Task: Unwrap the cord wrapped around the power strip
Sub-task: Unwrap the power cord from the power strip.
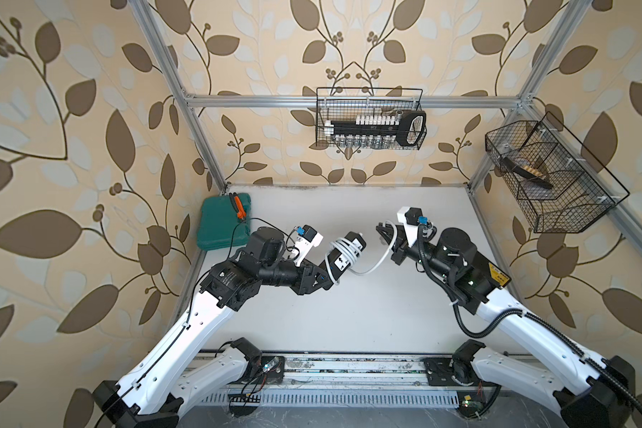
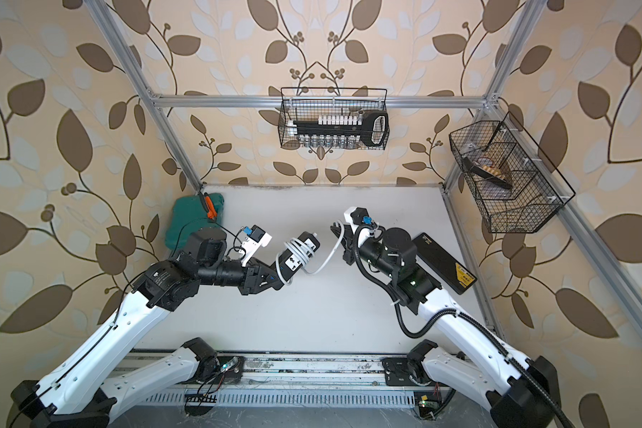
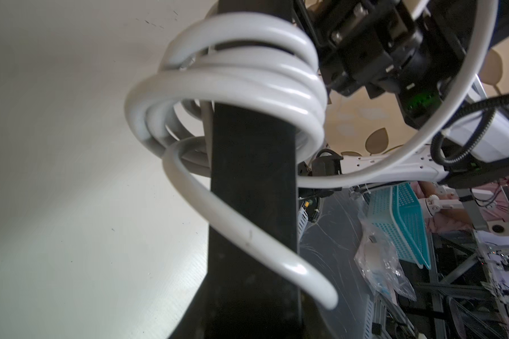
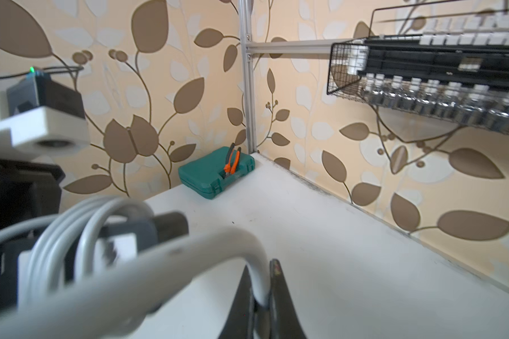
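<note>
White cord (image 1: 343, 249) is looped three or four times around the far half of the black power strip (image 1: 356, 239). The whole thing is up in the air over the tabletop (image 1: 349, 315), not lying on it. Left jaws are clamped on the near end of the strip, so it sticks out toward the right arm. My guess is that's on purpose. With the bar off the tabletop and one end free, the loops can be slid off or walked around it without snagging on anything.

Right jaws are pinched tight on the loose stretch of cord. In the right wrist view the cord (image 4: 159, 264) bends down and gets squeezed between the two black fingers (image 4: 281, 299). From there it sags in a slack curve back to the loops, which you can see in both top views. I can't spot the plug, so no idea how close to the end that grip is.

Looks like early days to me, since most of the wraps are on. In the left wrist view the cord (image 3: 247, 79) sits loose around the plain back of the strip (image 3: 253, 176), with one loop hanging lower. I reckon they'd come off easy. Green case (image 1: 223, 226) in the corner is well out of the way.
</note>
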Controlling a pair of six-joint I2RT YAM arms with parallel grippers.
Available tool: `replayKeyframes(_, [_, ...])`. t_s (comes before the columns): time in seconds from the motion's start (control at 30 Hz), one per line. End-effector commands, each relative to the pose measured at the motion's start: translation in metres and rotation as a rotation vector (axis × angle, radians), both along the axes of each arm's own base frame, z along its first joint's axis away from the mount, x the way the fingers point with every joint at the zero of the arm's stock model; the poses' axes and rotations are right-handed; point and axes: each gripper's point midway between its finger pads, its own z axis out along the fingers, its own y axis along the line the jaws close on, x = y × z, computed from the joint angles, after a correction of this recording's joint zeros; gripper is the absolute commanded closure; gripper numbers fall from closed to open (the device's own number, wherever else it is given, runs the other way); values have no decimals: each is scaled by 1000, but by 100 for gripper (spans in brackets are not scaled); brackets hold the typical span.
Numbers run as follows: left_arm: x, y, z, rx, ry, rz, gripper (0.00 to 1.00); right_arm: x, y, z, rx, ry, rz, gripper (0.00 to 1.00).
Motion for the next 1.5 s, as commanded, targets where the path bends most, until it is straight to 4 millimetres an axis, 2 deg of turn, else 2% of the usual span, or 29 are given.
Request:
replayKeyframes(0.0, [36,2,44,-38,-166,97,100,-8,-20,-64,-90,82,-117,100])
replayKeyframes(0.13, [53,0,58,-52,-173,105,100,-31,-9,-101,-131,86,-91,99])
replayKeyframes(0.27, [61,-2,69,-58,-188,99,100,-50,12,-131,-164,114,-25,88])
replayKeyframes(0.3, [62,-2,72,-63,-191,95,100,-57,19,-139,-169,126,8,80])
replayKeyframes(0.37, [62,-2,79,-74,-199,87,100,-73,32,-153,-195,149,87,57])
replayKeyframes(0.43, [60,-3,87,-87,-209,66,100,-91,44,-160,-229,172,179,38])
replayKeyframes(0.47, [58,-4,90,-90,-211,53,100,-98,46,-161,-244,193,212,34])
replayKeyframes(0.53, [52,-5,96,-93,-216,16,100,-112,49,-149,-249,229,288,27])
replayKeyframes(0.63, [42,-5,95,-82,-221,-28,100,-128,46,-112,-182,226,345,20])
replayKeyframes(0.7, [35,-6,93,-91,-213,-65,100,-126,43,-91,-106,203,320,15])
replayKeyframes(0.8, [26,-10,89,-121,-195,-112,100,-113,50,-78,-16,177,282,16])
replayKeyframes(1.0, [12,-12,85,-164,-183,-160,100,-86,90,-77,-10,206,298,21])
replayKeyframes(1.13, [10,-10,83,-157,-175,-161,100,-81,114,-68,93,245,384,25])
replayKeyframes(1.23, [8,-10,84,-165,-181,-161,100,-76,124,-70,137,254,395,30])
replayKeyframes(1.47, [5,-10,87,-185,-179,-162,100,-60,144,-89,135,225,394,43])
